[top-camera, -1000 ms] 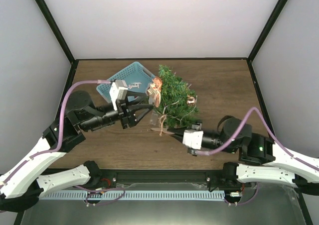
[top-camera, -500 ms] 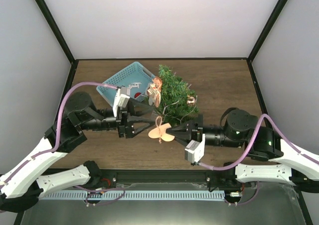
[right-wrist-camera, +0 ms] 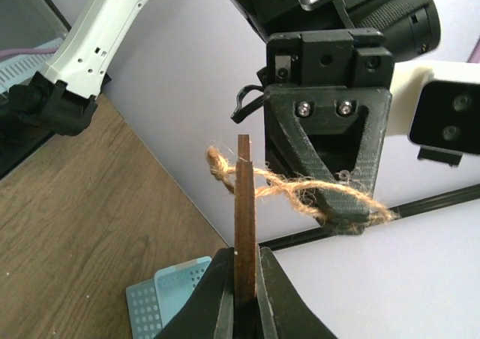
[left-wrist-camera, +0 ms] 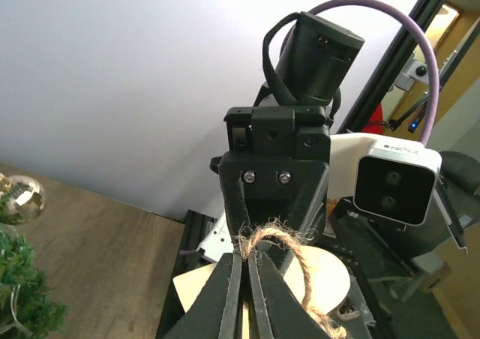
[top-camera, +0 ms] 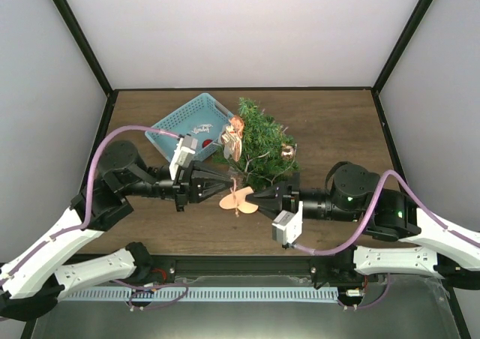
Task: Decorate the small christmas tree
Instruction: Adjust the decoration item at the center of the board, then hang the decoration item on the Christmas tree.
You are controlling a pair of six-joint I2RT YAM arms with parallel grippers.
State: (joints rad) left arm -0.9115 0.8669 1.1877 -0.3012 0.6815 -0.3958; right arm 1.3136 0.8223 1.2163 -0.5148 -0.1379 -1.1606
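Observation:
The small christmas tree (top-camera: 260, 140) stands at the table's middle back, with a copper figure (top-camera: 234, 134) and a ball (top-camera: 287, 151) hanging on it. In front of it my two grippers meet tip to tip. My right gripper (top-camera: 255, 198) is shut on a flat wooden ornament (top-camera: 235, 199), which the right wrist view shows edge-on (right-wrist-camera: 244, 196) between the jaws. Its twine loop (right-wrist-camera: 300, 190) runs to my left gripper (top-camera: 231, 184). In the left wrist view the left gripper (left-wrist-camera: 246, 255) is shut on the twine loop (left-wrist-camera: 262, 238), with the ornament's pale disc (left-wrist-camera: 324, 279) behind it.
A light-blue plastic basket (top-camera: 185, 121) lies just left of the tree, holding small items. Its perforated corner (right-wrist-camera: 166, 300) shows in the right wrist view. A mirrored ball (left-wrist-camera: 22, 193) hangs on the tree's edge (left-wrist-camera: 16, 283) in the left wrist view.
My left gripper was open around the twine and has shut on the loop. The right gripper with the ornament has shifted slightly left and up toward it.

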